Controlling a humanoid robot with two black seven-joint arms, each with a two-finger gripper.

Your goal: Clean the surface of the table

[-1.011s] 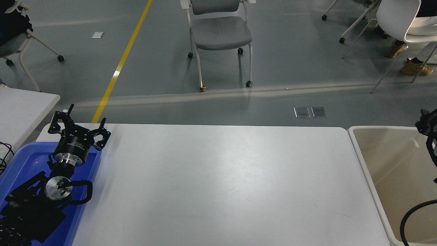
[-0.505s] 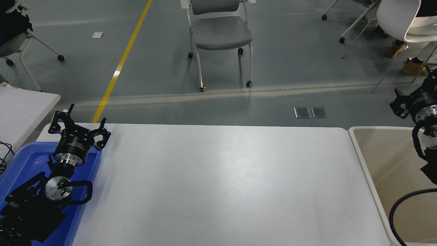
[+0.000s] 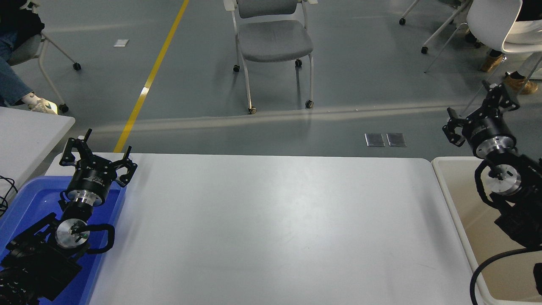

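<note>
The table surface is a wide glossy white top filling the lower half of the head view, with nothing lying on it. My left gripper is parked at the lower left above a blue tray, its fingers spread open and empty. My right gripper is raised at the right edge, above the far corner of a beige bin, fingers spread open and holding nothing.
A blue tray lies at the table's left end under my left arm. A beige bin stands beside the table's right edge. A grey chair stands on the floor beyond, and a smaller white table sits at left.
My right arm has come in from the right edge, rising and moving left over the bin. A person's leg and shoe have appeared at the upper left. The left arm has not moved.
</note>
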